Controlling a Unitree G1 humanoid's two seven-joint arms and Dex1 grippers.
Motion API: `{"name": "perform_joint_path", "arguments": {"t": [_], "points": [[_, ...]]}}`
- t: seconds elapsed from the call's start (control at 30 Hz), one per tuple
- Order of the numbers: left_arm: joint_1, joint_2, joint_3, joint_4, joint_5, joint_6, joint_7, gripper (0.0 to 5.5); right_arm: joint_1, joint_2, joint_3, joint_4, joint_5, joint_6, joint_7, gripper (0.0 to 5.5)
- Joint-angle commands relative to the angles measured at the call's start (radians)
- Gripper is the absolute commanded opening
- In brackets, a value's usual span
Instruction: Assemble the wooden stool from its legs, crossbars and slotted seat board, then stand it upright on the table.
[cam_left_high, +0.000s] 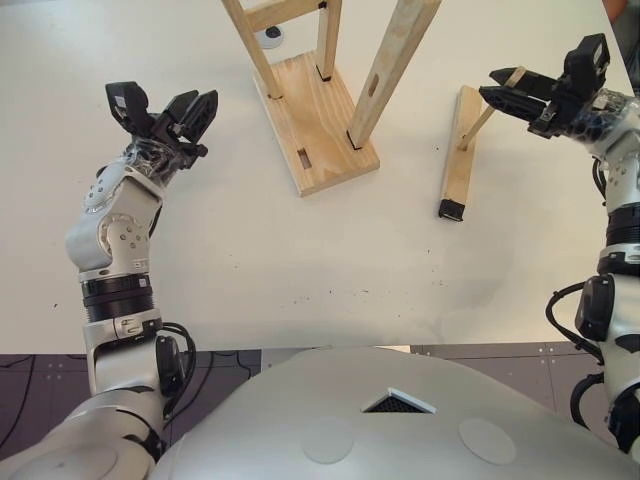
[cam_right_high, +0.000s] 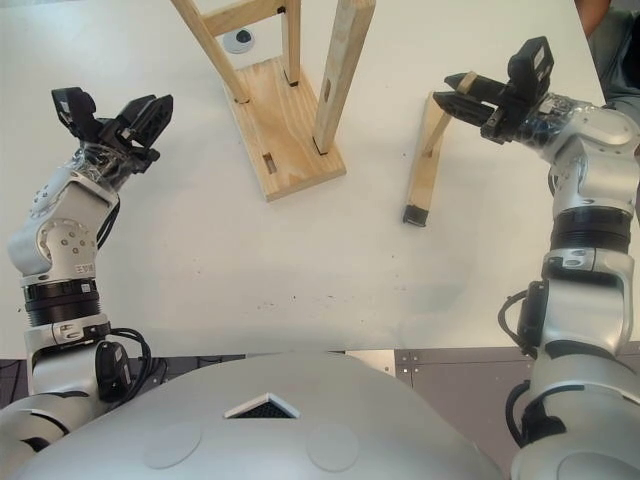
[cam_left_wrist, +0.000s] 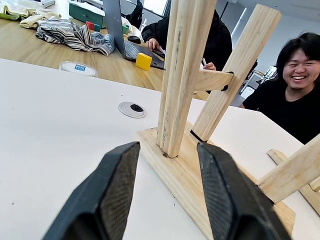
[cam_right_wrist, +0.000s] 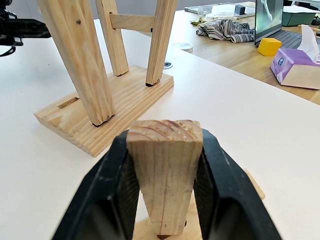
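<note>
A flat light wooden seat board with slots lies on the white table. I tell where everything is from this board.

Three long light wooden legs stand up out of the board. One leg stands at the board's right edge. One stands at its far end. One stands at its far left edge. A short wooden crossbar joins the two far legs high above the board. One small empty slot shows in the board's near part.

My left gripper hangs over the table well to the left of the board. Its two black fingers are spread apart and there is nothing between them.

A fourth wooden leg with a black tip hangs just above the table, just to the right of the board and not touching it. A thin wooden stick is joined to this leg and slants up and away from the board.

My right gripper is to the right of the board, above the hanging leg. Its fingers press on both sides of the stick's top end and squeeze it tight.

A small round grey disc sits on the table just past the board's far left corner.
</note>
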Motion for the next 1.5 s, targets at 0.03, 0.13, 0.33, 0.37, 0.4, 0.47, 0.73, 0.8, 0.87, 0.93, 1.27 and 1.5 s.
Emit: {"name": "perform_joint_path", "arguments": {"t": [0.03,0.13,0.33,0.37,0.4,0.47,0.73,0.8,0.87,0.93,1.27,1.5], "points": [[-0.003,-0.002,0.007,0.004,0.017,0.005,-0.006,2.07,-0.014,-0.010,-0.002,0.050,-0.027,-0.040,0.003,1.29],[0.001,-0.007,0.005,0.003,0.020,0.006,-0.007,2.07,-0.009,0.002,0.005,0.074,-0.037,-0.068,0.002,1.29],[-0.010,-0.003,0.012,0.021,0.017,0.009,-0.014,2.07,0.033,0.015,0.005,0.126,-0.023,-0.075,0.040,1.29],[-0.009,-0.003,0.013,0.021,0.017,0.009,-0.014,2.07,0.040,0.017,0.006,0.129,-0.021,-0.074,0.046,1.29],[-0.008,-0.005,0.014,0.023,0.016,0.008,-0.014,2.07,0.050,0.020,0.010,0.123,-0.017,-0.067,0.055,1.29],[-0.006,-0.013,0.019,0.024,0.007,0.011,-0.011,2.07,0.075,0.027,0.020,0.095,-0.010,-0.050,0.078,1.29],[-0.026,-0.022,0.032,0.061,0.008,0.012,-0.027,2.07,0.184,0.067,0.081,-0.023,0.009,0.026,0.111,1.29],[-0.022,-0.022,0.033,0.059,0.009,0.012,-0.031,2.07,0.219,0.085,0.097,-0.077,0.016,0.035,0.104,1.29],[-0.018,-0.024,0.034,0.058,0.010,0.014,-0.033,2.07,0.229,0.088,0.106,-0.100,0.015,0.029,0.097,1.29],[-0.017,-0.026,0.036,0.057,0.011,0.015,-0.034,2.07,0.221,0.080,0.109,-0.101,0.015,0.023,0.092,1.29],[-0.025,-0.027,0.042,0.068,0.014,0.012,-0.039,2.07,0.180,0.069,0.090,-0.013,0.032,-0.166,0.174,1.29],[-0.035,-0.022,0.046,0.076,0.014,0.014,-0.042,2.07,0.141,0.073,0.081,0.079,0.042,-0.308,0.266,1.29]]}}
